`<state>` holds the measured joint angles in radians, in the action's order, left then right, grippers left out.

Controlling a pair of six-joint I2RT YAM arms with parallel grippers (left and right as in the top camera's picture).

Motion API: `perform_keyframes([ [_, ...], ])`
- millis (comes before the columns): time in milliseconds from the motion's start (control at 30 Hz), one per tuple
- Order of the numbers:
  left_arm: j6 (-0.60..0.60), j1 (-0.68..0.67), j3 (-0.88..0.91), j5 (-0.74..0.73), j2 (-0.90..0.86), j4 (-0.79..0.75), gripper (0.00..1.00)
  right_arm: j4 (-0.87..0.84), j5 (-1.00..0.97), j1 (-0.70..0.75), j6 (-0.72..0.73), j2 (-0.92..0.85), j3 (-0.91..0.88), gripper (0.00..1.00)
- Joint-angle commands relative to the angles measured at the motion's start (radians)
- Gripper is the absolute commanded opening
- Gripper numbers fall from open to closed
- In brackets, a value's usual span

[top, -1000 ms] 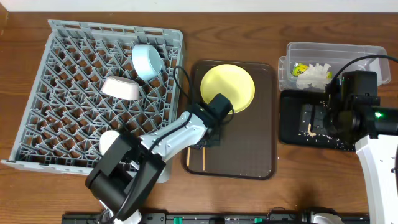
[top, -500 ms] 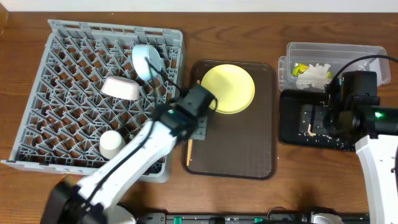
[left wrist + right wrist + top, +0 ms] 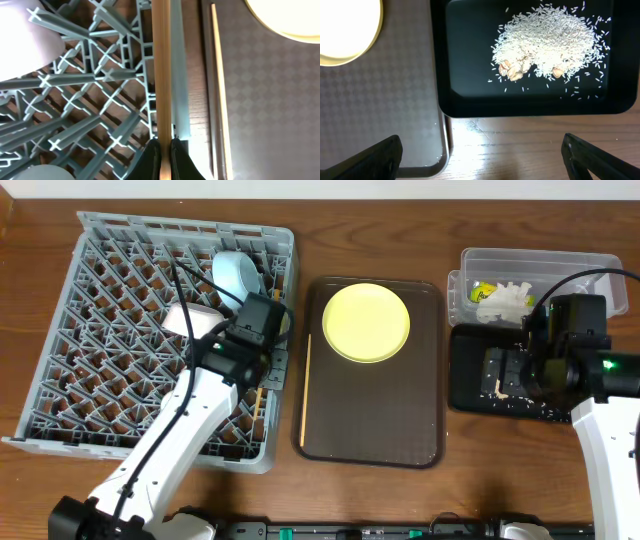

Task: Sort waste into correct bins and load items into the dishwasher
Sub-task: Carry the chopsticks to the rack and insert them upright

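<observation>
The left claw point(image 3: 163, 151) has swung from brown tray point(image 3: 400, 410) to dish rack point(image 3: 120, 240), clamping a chopstick point(image 3: 161, 70); the yellow plate point(image 3: 366, 322) lies on that tray. The right claw point(image 3: 482, 155) gapes above the black tray point(image 3: 470, 102).

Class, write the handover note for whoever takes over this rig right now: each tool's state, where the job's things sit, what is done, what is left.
Left tool: shut on a wooden stick, above the right edge of the grey rack.
Right tool: open and empty, by the black tray.
Done: white bowl and blue bowl are in the rack; paper and wrapper are in the clear tub; grains are in the black tray.
Left: place the held stick; the second stick and the yellow plate lie on the brown tray, not yet loaded.
</observation>
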<state>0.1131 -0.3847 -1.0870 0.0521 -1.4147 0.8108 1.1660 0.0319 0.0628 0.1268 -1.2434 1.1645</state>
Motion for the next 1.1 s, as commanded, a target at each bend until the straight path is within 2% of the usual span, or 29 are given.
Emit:
perform_keyframes([
  [0, -0.049, 0.026, -0.011, 0.004, -0.022, -0.002, 0.06, 0.001, -0.005, 0.009, 0.014, 0.002, 0.016, 0.99],
  [67, -0.049, 0.026, -0.011, 0.004, -0.036, -0.005, 0.11, 0.001, -0.005, 0.009, 0.014, 0.002, 0.016, 0.99],
  [133, -0.049, 0.026, -0.011, 0.005, -0.052, -0.006, 0.22, 0.002, -0.005, 0.009, 0.014, 0.002, 0.016, 0.99],
  [233, -0.050, 0.026, -0.011, 0.013, -0.068, -0.014, 0.25, 0.002, -0.005, 0.009, 0.014, 0.002, 0.016, 0.99],
  [300, -0.050, 0.026, -0.011, 0.028, -0.068, -0.023, 0.36, 0.002, -0.005, 0.009, 0.014, 0.002, 0.016, 0.99],
  [367, -0.049, 0.026, -0.013, 0.028, -0.060, -0.028, 0.39, 0.002, -0.005, 0.009, 0.014, 0.002, 0.016, 0.99],
  [467, -0.048, 0.026, -0.029, 0.017, -0.017, -0.027, 0.40, 0.003, -0.005, 0.009, 0.014, 0.002, 0.016, 0.99],
  [533, -0.033, 0.025, -0.034, -0.041, 0.016, -0.035, 0.40, 0.002, -0.005, 0.009, 0.014, 0.002, 0.016, 0.99],
  [633, 0.043, 0.011, -0.034, -0.181, 0.060, -0.054, 0.40, 0.002, -0.005, 0.009, 0.014, 0.002, 0.016, 0.99],
  [700, 0.107, -0.016, -0.034, -0.202, 0.062, -0.053, 0.40, 0.001, -0.005, 0.009, 0.015, 0.002, 0.016, 0.99],
  [867, 0.156, -0.116, -0.027, -0.197, 0.026, -0.055, 0.40, 0.002, -0.005, 0.009, 0.015, 0.002, 0.016, 0.99],
  [1067, 0.309, -0.223, -0.027, -0.126, -0.171, -0.073, 0.40, 0.006, -0.005, 0.009, 0.015, 0.002, 0.016, 0.99],
])
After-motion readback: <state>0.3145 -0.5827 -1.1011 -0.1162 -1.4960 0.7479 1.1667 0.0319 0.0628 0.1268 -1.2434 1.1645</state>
